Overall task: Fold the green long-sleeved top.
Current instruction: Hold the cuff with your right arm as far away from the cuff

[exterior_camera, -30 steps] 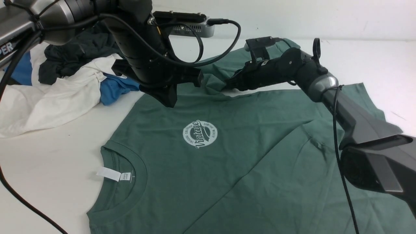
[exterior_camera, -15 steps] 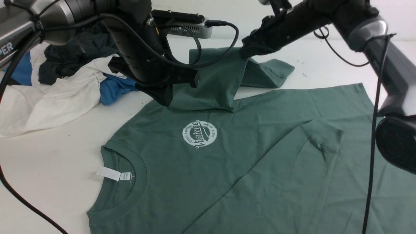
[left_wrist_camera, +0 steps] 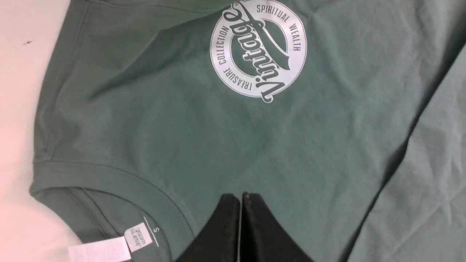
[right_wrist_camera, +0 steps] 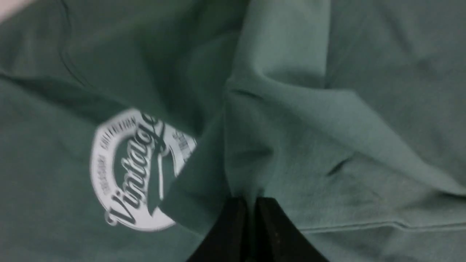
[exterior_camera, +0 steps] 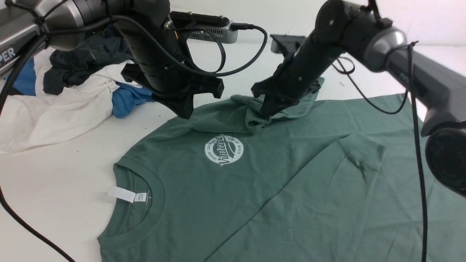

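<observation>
Right end effector clamps sleeve of green long-sleeved top; torso lies at 7 o'clock. Left end effector together, empty.

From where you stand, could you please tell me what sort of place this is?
Probably a robotics lab bench for laundry-folding trials: a plain white table, the green long-sleeved top lying on it under the cabled left arm and right arm, and a heap of other garments at the far left.

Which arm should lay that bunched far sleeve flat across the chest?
The right arm. Its jaws pinch the sleeve, bunched on the green top just beyond the logo. The left arm hovers nearby, jaws shut and empty.
</observation>
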Controlling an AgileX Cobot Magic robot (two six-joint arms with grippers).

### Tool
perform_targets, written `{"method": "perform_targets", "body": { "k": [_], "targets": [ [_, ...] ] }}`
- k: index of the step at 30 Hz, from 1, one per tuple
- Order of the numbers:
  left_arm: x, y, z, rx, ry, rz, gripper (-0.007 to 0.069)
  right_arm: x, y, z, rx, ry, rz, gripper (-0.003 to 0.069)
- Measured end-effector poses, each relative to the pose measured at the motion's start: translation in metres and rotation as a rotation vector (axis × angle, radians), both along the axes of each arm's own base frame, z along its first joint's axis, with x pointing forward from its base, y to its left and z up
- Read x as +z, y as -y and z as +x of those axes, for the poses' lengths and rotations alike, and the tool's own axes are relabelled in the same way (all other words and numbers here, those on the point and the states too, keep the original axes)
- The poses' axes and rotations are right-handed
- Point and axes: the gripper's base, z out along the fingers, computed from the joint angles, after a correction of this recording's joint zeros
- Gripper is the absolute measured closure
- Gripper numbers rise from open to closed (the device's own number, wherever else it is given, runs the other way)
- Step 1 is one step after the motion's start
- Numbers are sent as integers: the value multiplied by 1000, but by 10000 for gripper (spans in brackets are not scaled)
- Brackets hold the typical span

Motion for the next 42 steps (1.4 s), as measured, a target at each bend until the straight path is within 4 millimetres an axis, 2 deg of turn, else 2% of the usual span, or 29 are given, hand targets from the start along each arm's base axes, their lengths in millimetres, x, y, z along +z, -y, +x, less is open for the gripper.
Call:
{"method": "perform_targets", "body": {
  "k": [2, 3, 5, 8, 10, 11, 13, 14, 15, 17, 20, 22, 23, 27, 30, 39, 42],
  "targets": [
    [0, -1, 1, 4, 0, 0, 629, -2, 0, 1, 0, 1, -8, 576],
    [0, -3, 1, 9, 0, 0, 629, -1, 5, 3, -9, 8, -12, 510],
    [0, -3, 2, 9, 0, 0, 629, 2, 8, 5, -15, 17, -10, 465],
    [0, -4, 2, 11, 0, 0, 629, 22, 23, 15, -54, 85, 6, 298],
    [0, -4, 2, 11, 0, 0, 629, 34, 33, 20, -86, 125, 19, 223],
    [0, -4, 2, 11, 0, 0, 629, 36, 34, 21, -92, 132, 21, 217],
    [0, -4, 2, 11, 0, 0, 629, 45, 52, 33, -175, 194, 54, 162],
    [0, -4, 2, 11, 0, 0, 629, 45, 54, 34, -182, 200, 56, 162],
    [0, -4, 2, 11, 0, 0, 629, 46, 69, 43, -247, 236, 73, 146],
    [0, -4, 2, 11, 0, 0, 629, 40, 84, 55, -315, 289, 95, 141],
    [0, -4, 2, 11, 0, 0, 629, 20, 102, 72, -396, 341, 115, 141],
    [0, -4, 2, 11, 0, 0, 629, -8, 111, 86, -443, 371, 121, 139],
    [0, -4, 2, 11, 0, 0, 629, -11, 111, 87, -445, 372, 120, 139],
    [0, -4, 2, 11, -1, -2, 629, -54, 112, 97, -472, 369, 114, 139],
    [0, -4, 2, 11, -2, -4, 629, -75, 111, 101, -481, 369, 111, 137],
    [0, -4, 2, 11, -2, -4, 629, -79, 112, 104, -479, 407, 109, 142],
    [0, -4, 2, 11, -2, -4, 629, -80, 110, 104, -469, 408, 107, 202]
  ]
}}
